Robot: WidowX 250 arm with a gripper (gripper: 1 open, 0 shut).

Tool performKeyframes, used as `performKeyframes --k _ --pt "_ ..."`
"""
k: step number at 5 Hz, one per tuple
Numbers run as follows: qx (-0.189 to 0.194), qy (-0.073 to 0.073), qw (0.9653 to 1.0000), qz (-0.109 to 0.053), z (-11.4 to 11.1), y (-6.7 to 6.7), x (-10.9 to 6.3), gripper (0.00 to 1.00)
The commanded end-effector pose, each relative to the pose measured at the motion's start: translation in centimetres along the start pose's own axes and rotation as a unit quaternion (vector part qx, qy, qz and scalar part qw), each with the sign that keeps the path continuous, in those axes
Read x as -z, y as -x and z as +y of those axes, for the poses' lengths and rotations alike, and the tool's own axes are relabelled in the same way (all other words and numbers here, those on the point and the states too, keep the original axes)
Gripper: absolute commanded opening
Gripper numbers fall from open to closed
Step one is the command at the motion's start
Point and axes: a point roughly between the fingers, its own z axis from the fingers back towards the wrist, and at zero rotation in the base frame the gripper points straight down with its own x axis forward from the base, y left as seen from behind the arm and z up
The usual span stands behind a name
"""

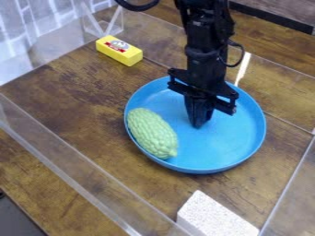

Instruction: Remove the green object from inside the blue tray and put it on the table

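The arm (204, 32) is cut off by the top edge, and the white speckled block (215, 215) runs off the bottom. The yellow block (118, 49) bears a small red label, too blurred to read. The fingers (201, 118) point down, pressed together over the bare floor of the blue tray (240, 147). The green object (153, 132) lies inside the tray near its left rim, apart from them. The tray stands on the wooden surface (74, 92).

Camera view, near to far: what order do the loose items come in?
Near to far: white block → green object → yellow block. Tray and fingers skipped: both overlap the green object in depth.
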Motion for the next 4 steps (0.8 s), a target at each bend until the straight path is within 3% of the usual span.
performKeyframes --k 1,4 --pt "0.003 0.0 0.9999 0.016 0.4 0.4 0.6 0.0" --pt "0.0 -0.032 0.9992 0.021 2.1 0.4 -4.2 0.0"
